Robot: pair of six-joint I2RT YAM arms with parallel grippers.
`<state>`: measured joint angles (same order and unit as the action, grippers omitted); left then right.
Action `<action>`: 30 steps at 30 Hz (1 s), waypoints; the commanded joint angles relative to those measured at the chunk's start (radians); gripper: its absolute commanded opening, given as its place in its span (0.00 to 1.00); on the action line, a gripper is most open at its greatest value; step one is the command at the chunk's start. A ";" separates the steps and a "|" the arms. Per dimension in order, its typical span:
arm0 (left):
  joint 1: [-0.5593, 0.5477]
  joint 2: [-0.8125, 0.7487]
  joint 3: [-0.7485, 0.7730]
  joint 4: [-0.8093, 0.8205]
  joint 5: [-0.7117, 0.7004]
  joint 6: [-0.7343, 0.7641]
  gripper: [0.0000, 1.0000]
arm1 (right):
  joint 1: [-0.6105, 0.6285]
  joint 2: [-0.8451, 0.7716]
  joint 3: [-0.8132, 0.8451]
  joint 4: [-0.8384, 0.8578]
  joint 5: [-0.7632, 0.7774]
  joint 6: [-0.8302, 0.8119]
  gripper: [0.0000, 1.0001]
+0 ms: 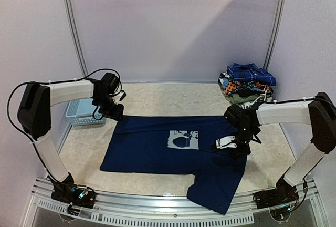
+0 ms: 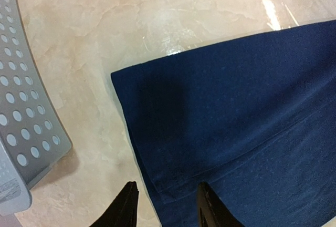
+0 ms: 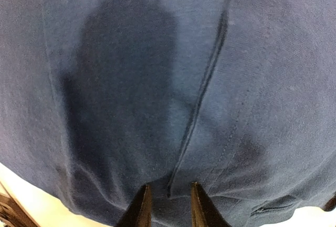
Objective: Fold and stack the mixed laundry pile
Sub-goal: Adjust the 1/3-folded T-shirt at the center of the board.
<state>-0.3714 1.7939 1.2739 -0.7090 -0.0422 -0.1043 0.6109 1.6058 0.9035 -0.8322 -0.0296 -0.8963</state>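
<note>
A navy T-shirt [image 1: 152,148] with a pale chest print lies on the table with its far side folded over. My left gripper [image 1: 113,112] hovers at its far left corner. In the left wrist view this gripper [image 2: 167,202] is open, one finger over the bare table and the other over the shirt's hem [image 2: 236,106]. My right gripper [image 1: 231,145] is low on the shirt's right part. Seen from the right wrist, the right gripper [image 3: 168,206] is narrowly open, with its tips pressing into puckered navy cloth [image 3: 131,80] on either side of a seam. The rest of the laundry pile [image 1: 247,82] sits at the back right, a blue plaid shirt [image 1: 252,73] on top.
A light-blue perforated basket [image 1: 81,112] stands at the left, just beside the left gripper, and its wall [image 2: 26,132] fills the left edge of the left wrist view. The marble-patterned table [image 1: 168,98] ends at a metal rail in front. One of the shirt's sleeves reaches over that rail.
</note>
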 commanded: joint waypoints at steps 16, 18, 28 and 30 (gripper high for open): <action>-0.012 0.023 -0.005 0.002 0.007 0.010 0.40 | 0.010 -0.016 0.041 0.003 0.063 0.046 0.00; -0.012 0.021 -0.005 0.000 0.007 0.011 0.40 | 0.010 -0.031 0.047 -0.012 0.062 0.047 0.00; -0.012 0.022 -0.004 0.000 0.010 0.012 0.40 | 0.010 -0.112 0.054 -0.118 0.042 0.029 0.00; -0.012 0.020 -0.004 -0.001 0.010 0.012 0.40 | 0.010 -0.125 0.056 -0.132 0.041 0.028 0.00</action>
<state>-0.3714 1.7958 1.2739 -0.7113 -0.0383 -0.1009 0.6151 1.5211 0.9371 -0.9024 0.0257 -0.8619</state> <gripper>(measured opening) 0.402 0.005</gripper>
